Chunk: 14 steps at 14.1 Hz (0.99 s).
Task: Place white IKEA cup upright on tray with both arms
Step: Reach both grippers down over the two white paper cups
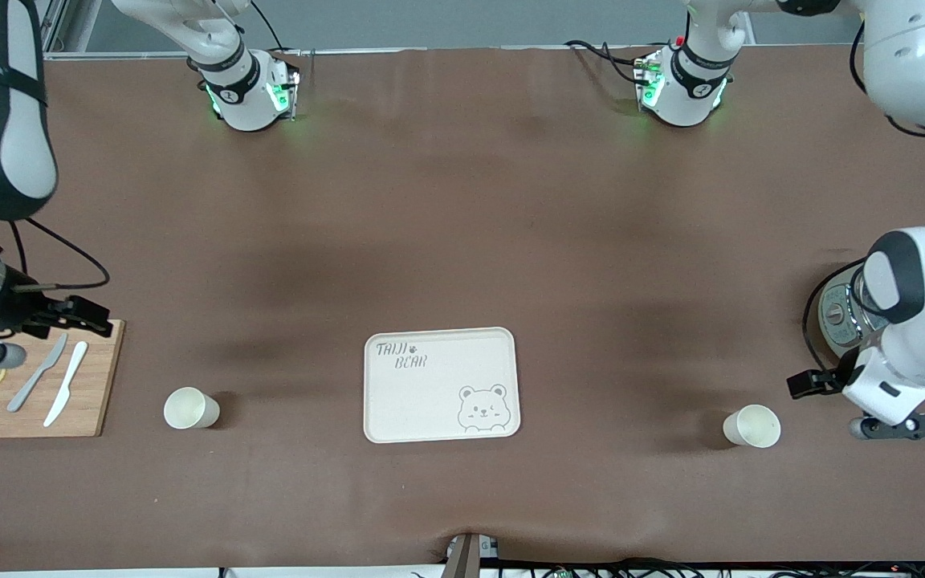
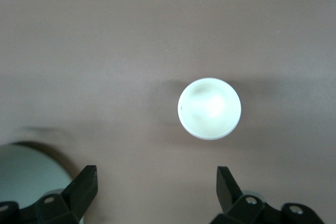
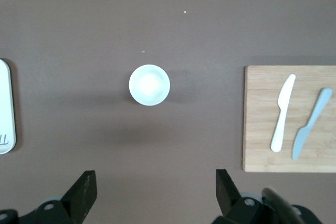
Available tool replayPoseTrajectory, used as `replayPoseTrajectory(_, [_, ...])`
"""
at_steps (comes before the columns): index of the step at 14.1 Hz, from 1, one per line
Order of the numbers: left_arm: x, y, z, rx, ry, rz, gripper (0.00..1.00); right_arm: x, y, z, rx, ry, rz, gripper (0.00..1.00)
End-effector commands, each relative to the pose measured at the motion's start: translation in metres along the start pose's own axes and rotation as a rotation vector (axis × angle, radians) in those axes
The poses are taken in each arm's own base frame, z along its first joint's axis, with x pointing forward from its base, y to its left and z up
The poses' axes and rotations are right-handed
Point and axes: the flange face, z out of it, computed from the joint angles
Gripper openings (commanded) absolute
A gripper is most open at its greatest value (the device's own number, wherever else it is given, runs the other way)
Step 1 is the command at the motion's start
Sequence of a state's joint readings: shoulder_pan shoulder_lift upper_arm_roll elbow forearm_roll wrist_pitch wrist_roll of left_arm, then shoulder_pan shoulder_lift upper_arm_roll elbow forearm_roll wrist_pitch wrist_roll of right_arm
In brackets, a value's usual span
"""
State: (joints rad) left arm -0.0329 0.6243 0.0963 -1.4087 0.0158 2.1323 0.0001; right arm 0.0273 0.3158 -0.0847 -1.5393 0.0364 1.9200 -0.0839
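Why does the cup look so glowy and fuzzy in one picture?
In the left wrist view the cup is washed out by glare and blurred; in the right wrist view the other cup is sharper; in the front view soft shadows darken the table.

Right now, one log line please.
cream bear-print tray: bare | two white cups: upright on table | left gripper, right gripper: open

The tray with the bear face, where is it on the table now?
In the front view the tray lies flat mid-table, between two upright white cups, one toward each arm's end.
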Motion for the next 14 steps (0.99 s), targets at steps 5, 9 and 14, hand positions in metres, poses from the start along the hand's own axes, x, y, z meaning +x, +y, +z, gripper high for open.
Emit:
replayPoseTrajectory(5, [0.010, -0.002, 0.067, 0.010, 0.064, 0.016, 1.00, 0.024, -0.005, 0.078, -0.011, -0.019, -0.139, 1.00])
replayPoseTrajectory(9, [0.009, 0.003, 0.099, 0.007, 0.083, 0.014, 1.00, 0.031, -0.013, 0.117, 0.011, -0.003, -0.137, 1.00])
replayPoseTrajectory(14, [0.005, 0.015, 0.127, 0.003, 0.099, 0.015, 1.00, 0.038, -0.012, 0.159, 0.053, 0.019, -0.185, 1.00])
